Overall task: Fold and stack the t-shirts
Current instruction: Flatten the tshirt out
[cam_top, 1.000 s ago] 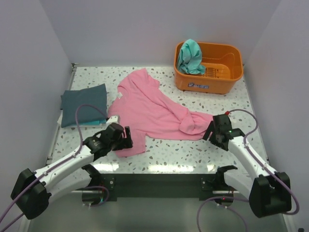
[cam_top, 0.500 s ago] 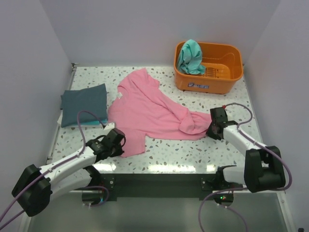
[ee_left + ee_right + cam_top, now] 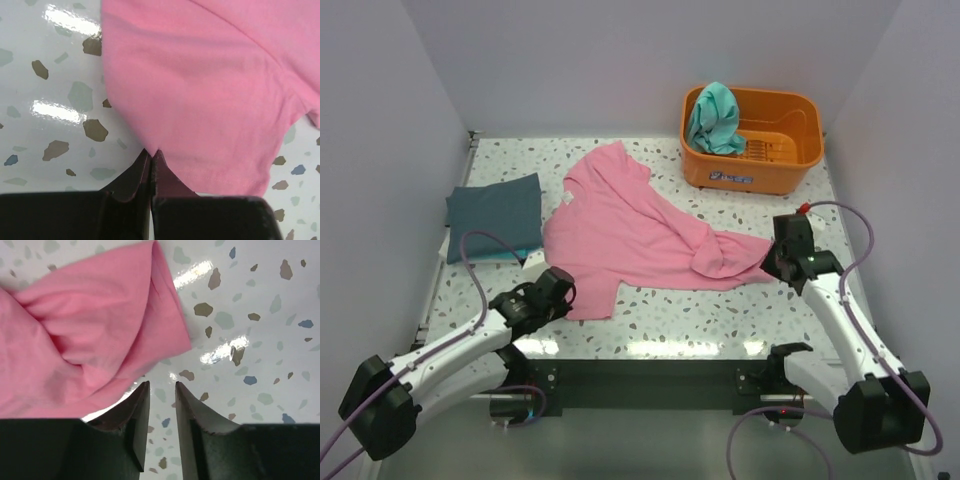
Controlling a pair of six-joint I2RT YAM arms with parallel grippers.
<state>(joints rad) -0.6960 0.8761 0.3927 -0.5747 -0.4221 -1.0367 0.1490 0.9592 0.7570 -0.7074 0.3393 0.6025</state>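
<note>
Overhead; downward wrist close-ups on pink t-shirt [image 3: 630, 230]

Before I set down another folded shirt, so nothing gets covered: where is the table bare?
Bare: the far-left corner behind the folded grey shirt; the patch just in front of the orange basket; the near strip below the pink shirt. The middle is crowded.
</note>
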